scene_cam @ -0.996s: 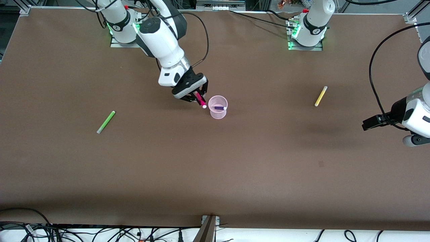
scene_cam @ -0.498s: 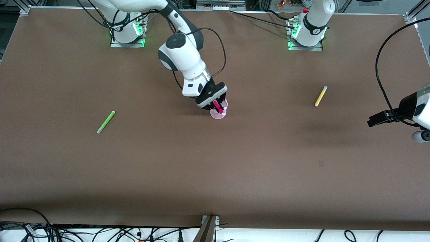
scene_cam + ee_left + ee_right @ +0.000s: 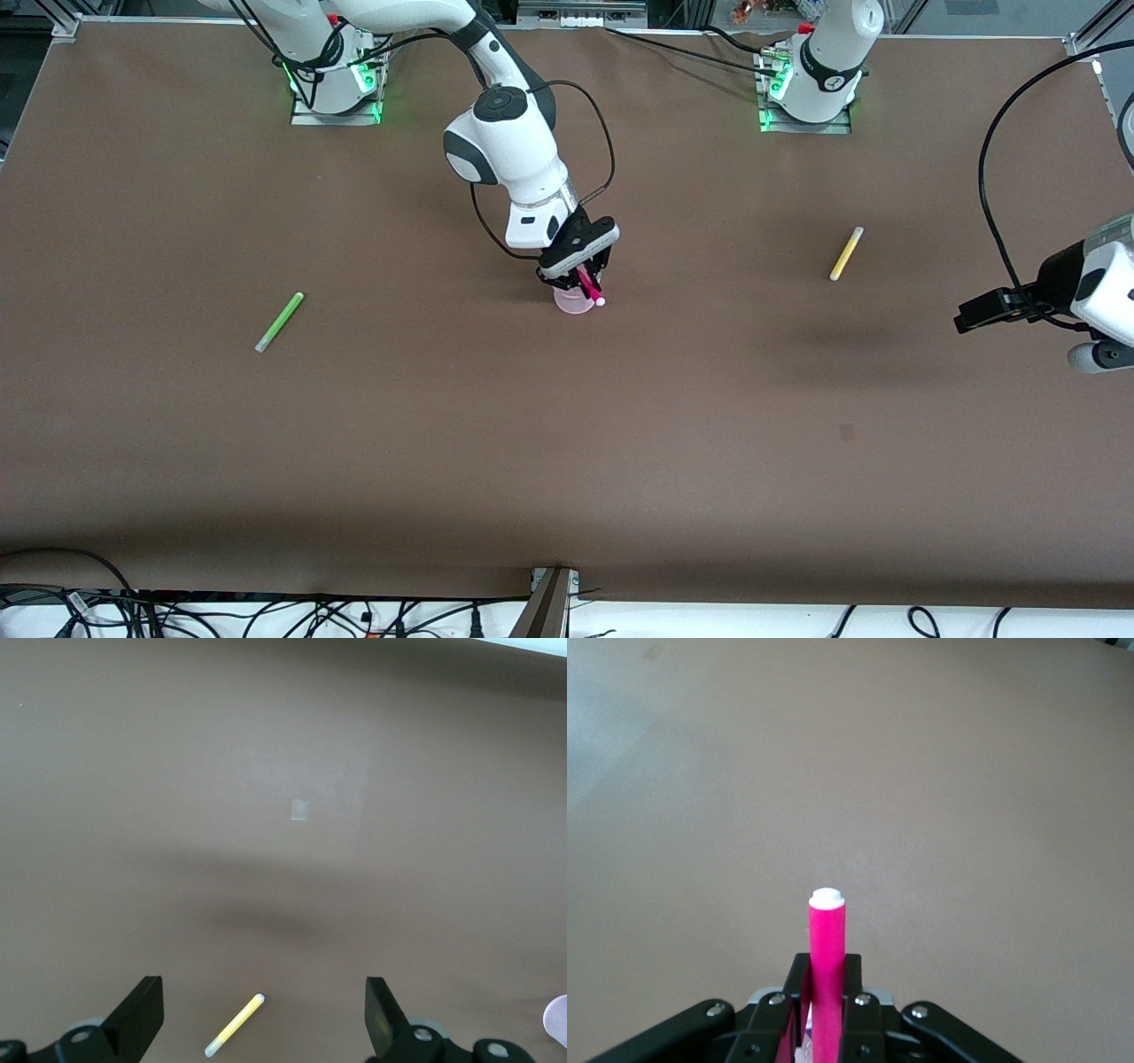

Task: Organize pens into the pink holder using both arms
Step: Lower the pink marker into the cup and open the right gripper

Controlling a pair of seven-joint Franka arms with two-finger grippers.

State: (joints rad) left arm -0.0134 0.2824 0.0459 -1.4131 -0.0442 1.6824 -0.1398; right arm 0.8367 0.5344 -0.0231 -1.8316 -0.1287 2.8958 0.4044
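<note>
Table (image 3: 567, 461): covered in a matt brown sheet, fine-grained, no glare; looks like paper or felt, cannot tell which. Small pale patch on it, seen in the left wrist view.

Pink holder (image 3: 574, 306): translucent pale pink plastic, smooth.

Magenta pen (image 3: 827, 966): smooth opaque plastic, slight sheen, white tip.

Yellow pen (image 3: 846, 253) and green pen (image 3: 280, 321): smooth plastic, pale ends.

Right arm (image 3: 509, 159): glossy white plastic shells, black joint caps.

Left gripper (image 3: 266, 1014) fingers (image 3: 137, 1014): matt black.

Cables (image 3: 992, 177): black, rubbery.
</note>
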